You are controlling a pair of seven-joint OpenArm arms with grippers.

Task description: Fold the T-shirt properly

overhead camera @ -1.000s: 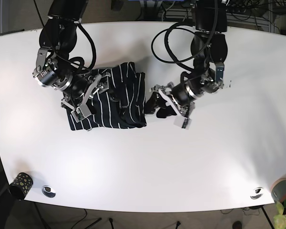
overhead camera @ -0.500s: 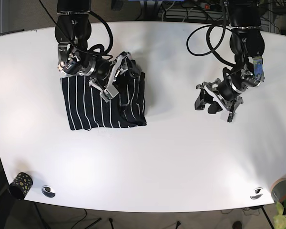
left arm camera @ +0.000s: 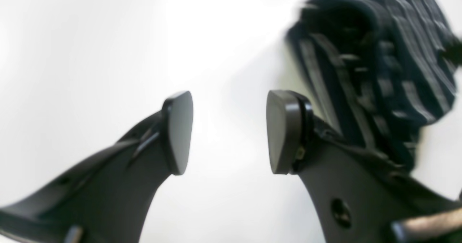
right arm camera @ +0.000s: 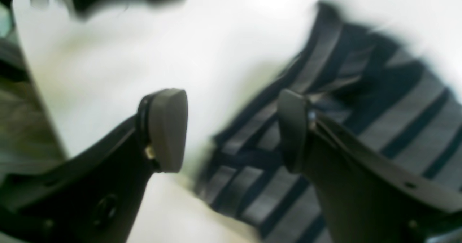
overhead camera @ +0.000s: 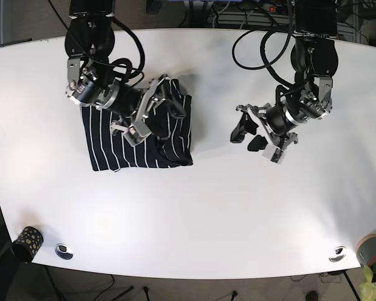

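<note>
A dark T-shirt (overhead camera: 138, 132) with thin white stripes lies toward the far left of a white table (overhead camera: 207, 213) in the base view, folded into a rough rectangle whose right-hand portion is bunched into dark, uneven layers. The right gripper (overhead camera: 141, 116) hovers over that rumpled section with its jaws apart and nothing between them; in its wrist view the two pads (right arm camera: 168, 129) straddle the striped cloth's edge where it meets the bare tabletop. The left gripper (overhead camera: 254, 135) hangs above empty table well apart from the shirt, its jaws likewise spread and holding nothing, with the garment showing only at the upper right of its wrist view (left arm camera: 379, 62). The fabric looks thin, limp and light, the sort that sags and slides once lifted, so it will likely keep no shape of its own and each fold will hold only if pressed flat. A pinch on a single layer at an outer edge or corner seems the safest hold; a grab into the bunched middle risks catching several layers at once and dragging the tidy left half out of line. The smooth table offers little friction, so a sideways pull could shift the whole bundle rather than open the crease. Both wrist views are blurred, and the exact edge beneath the right gripper cannot be told apart. Judged from how it lies, the shirt is partly folded, with the crumpled right side left to straighten.
</note>
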